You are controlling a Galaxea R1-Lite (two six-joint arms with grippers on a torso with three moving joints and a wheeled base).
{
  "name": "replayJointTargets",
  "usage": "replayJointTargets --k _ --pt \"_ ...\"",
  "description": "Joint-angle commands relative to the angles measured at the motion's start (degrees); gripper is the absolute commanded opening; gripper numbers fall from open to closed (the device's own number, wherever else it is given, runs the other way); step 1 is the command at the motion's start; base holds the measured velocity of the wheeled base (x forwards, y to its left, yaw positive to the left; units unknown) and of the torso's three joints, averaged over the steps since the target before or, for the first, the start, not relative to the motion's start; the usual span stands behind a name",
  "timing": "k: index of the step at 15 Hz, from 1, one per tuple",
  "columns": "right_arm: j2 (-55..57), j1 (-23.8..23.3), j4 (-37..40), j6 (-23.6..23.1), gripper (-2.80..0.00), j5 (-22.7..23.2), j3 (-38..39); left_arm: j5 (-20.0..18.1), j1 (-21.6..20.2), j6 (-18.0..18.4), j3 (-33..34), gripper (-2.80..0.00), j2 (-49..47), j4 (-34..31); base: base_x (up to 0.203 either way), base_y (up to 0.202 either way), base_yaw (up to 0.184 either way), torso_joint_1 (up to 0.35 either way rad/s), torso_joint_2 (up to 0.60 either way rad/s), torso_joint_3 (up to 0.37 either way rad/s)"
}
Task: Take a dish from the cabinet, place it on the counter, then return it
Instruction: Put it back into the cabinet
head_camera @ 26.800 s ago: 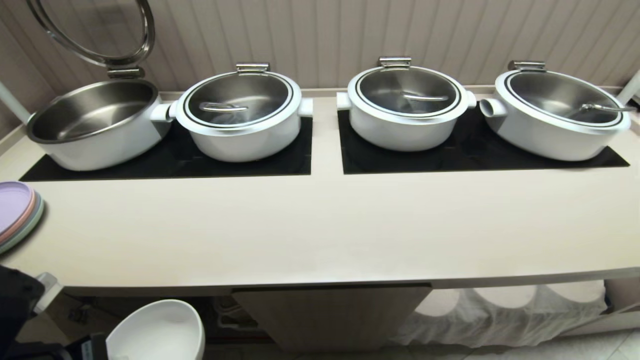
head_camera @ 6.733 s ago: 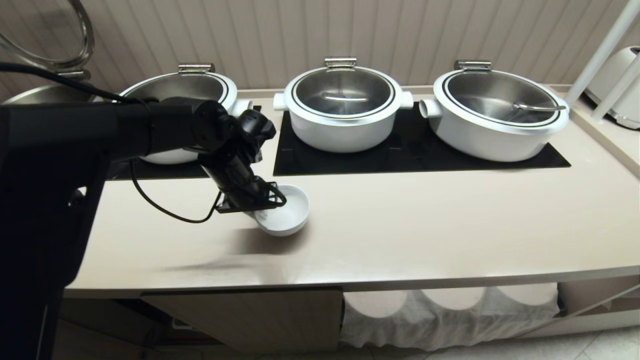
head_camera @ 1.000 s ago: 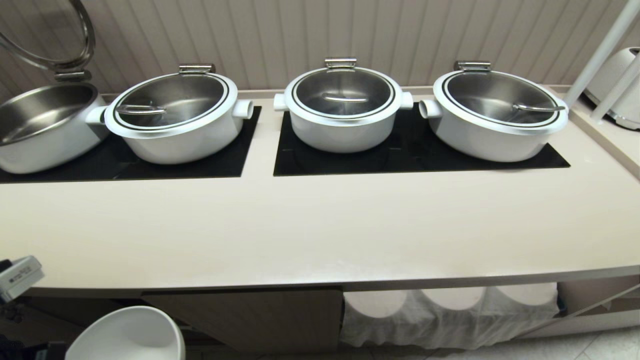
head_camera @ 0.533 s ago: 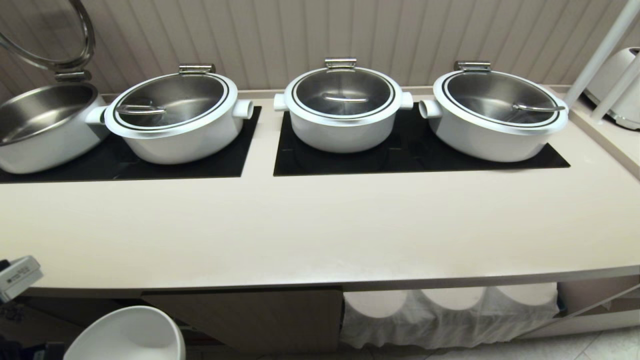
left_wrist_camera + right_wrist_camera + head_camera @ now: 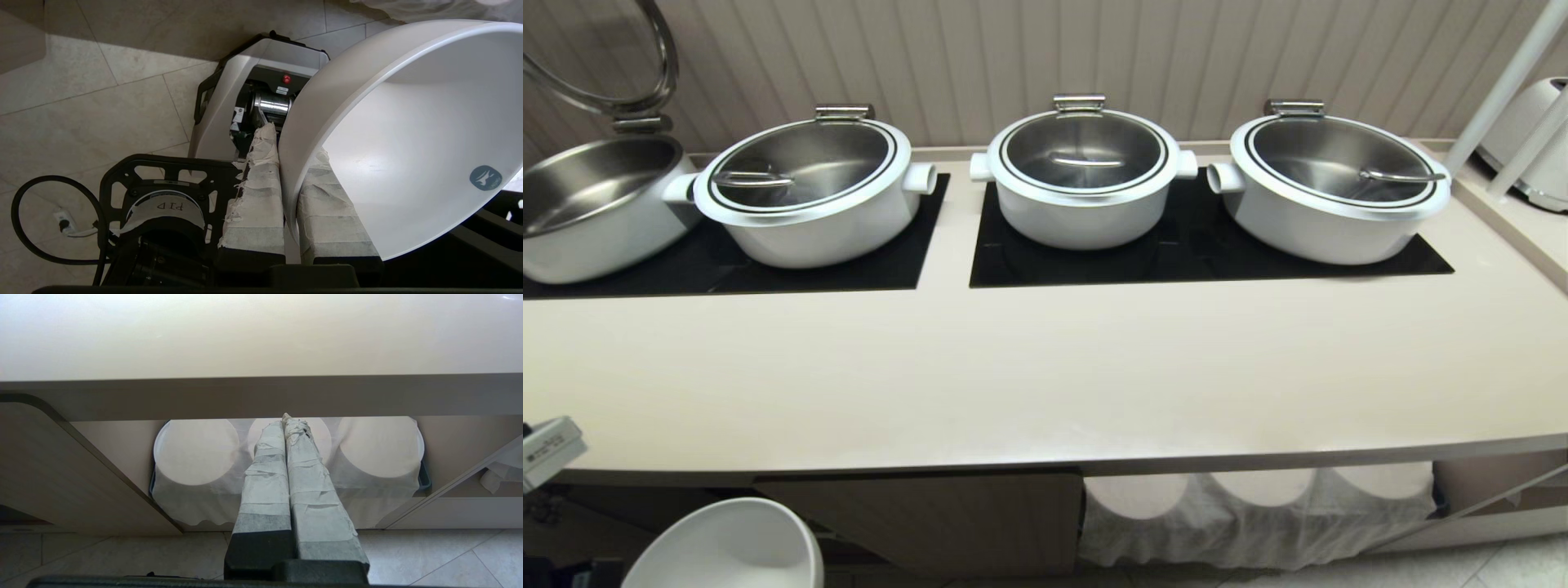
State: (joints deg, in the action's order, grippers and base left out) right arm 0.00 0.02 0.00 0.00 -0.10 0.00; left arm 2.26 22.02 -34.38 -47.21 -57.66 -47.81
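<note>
My left gripper (image 5: 294,143) is shut on the rim of the dish (image 5: 408,143), a glossy white deep bowl. One taped finger (image 5: 261,183) lies outside the wall and the other inside. The bowl hangs tilted over the tiled floor. In the head view the dish (image 5: 723,547) shows at the bottom left, below the front edge of the counter (image 5: 1045,376) and left of the cabinet's plain door (image 5: 931,514) panel. My right gripper (image 5: 286,420) is shut and empty, held low in front of the cabinet (image 5: 61,469).
Several white lidded pots (image 5: 1082,175) stand on two black glass panels (image 5: 1192,245) at the back of the counter. Cloth-covered stacks (image 5: 1258,506) fill the cabinet's right part. My own base (image 5: 253,81) sits on the floor under the bowl.
</note>
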Motion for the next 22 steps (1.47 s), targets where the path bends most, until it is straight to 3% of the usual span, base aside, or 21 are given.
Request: replayJointTargets --k 1,22 --pt "0.0 0.1 0.0 0.0 -2.80 0.0 0.0 0.0 0.0 -0.3 0.1 -2.80 0.2 -0.3 0.000 0.000 0.000 0.000 0.00 0.000" --pt "0.0 0.0 0.0 0.0 -2.80 0.0 0.0 -0.1 -0.3 -0.5 1.5 -2.80 1.9 -0.3 0.000 0.000 0.000 0.000 0.00 0.000"
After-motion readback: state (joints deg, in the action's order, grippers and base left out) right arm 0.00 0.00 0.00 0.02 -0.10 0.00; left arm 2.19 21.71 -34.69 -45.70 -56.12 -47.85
